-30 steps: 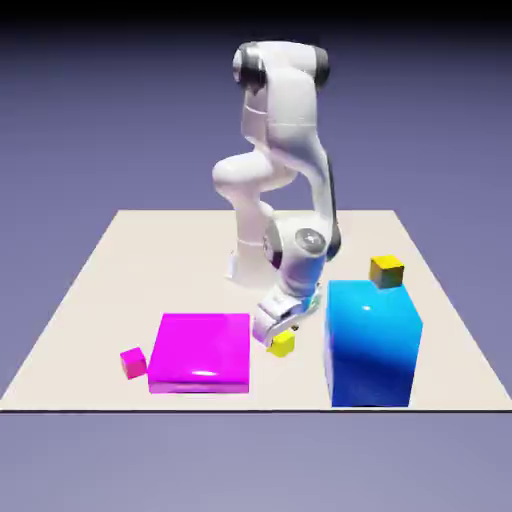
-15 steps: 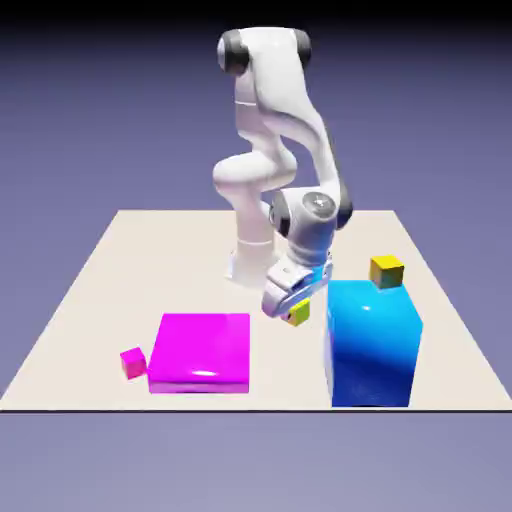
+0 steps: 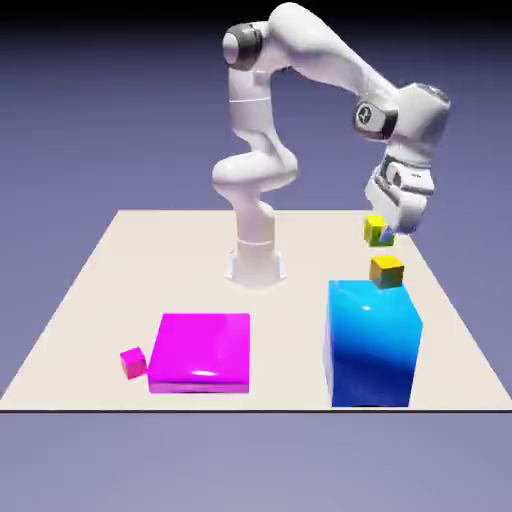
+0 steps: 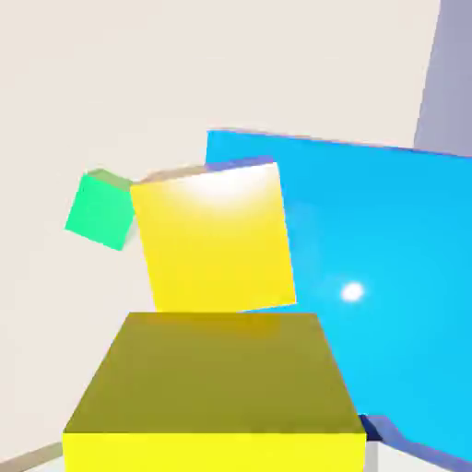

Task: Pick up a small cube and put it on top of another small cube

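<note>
Two small cubes matter here. Your fingers (image 3: 381,236) are clamped on the tiny lemon-yellow cube (image 3: 376,230), up in the air, and the tiny golden-orange cube with darker sides (image 3: 386,270) sits right below, a touch toward the exterior view's right — so I'd say you mostly need to go down. It's on top of the big glossy blue block (image 3: 373,342). No labels or writing anywhere.

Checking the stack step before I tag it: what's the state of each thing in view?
hand: shut on yellow cube, raised
yellow cube: held in the air, not yet on the orange cube
orange cube: resting on the blue block, nothing on it
blue block: on table, untouched
magenta block: on table, untouched
pink cube: on table beside magenta block
</note>
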Controlling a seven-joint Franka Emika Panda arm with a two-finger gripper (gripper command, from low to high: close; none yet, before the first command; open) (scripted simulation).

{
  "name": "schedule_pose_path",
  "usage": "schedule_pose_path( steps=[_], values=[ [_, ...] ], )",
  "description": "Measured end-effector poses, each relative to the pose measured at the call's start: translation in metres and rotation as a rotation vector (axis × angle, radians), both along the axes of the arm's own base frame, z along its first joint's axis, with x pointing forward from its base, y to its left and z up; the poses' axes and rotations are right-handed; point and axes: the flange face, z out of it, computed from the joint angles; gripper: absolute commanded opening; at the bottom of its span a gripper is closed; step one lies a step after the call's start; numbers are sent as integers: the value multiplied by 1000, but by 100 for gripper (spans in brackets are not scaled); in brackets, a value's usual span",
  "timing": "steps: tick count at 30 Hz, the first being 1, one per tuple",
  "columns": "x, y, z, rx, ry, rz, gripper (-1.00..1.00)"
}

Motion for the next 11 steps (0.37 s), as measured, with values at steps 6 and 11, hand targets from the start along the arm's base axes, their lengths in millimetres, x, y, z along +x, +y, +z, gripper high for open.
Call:
schedule_pose_path(
  steps=[6,11],
  values=[
    [3,-12,-68,0,-2,0,100],
    [0,0,-1,0,-2,0,100]
  ],
)
